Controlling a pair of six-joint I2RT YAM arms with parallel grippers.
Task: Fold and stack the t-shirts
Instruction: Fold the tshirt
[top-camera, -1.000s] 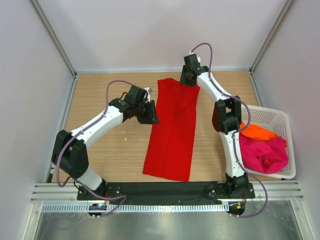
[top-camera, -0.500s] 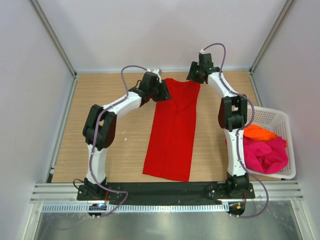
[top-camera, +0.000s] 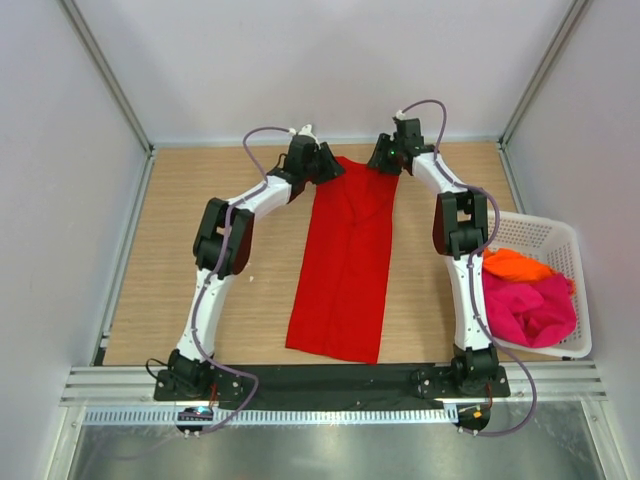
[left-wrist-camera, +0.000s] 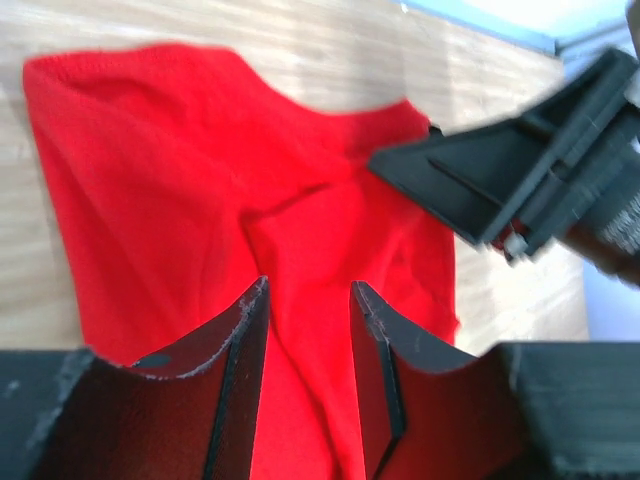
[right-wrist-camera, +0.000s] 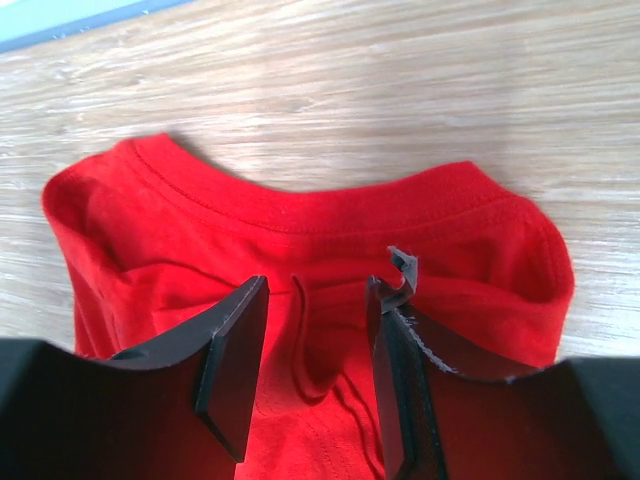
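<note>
Now left claw (top-camera: 330, 170) has joined right claw (top-camera: 382, 163) at red t-shirt (top-camera: 345, 260) far end.
Both parted, empty; basket (top-camera: 542, 230) holds pink t-shirt (top-camera: 530, 305), orange t-shirt (top-camera: 515, 265).

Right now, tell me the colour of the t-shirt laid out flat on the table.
The t-shirt is plain bright red, clearest in the top external view.

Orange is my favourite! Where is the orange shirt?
In the top view, the orange t-shirt sits inside the white lattice basket on the right, just beyond the magenta-pink t-shirt.
</note>
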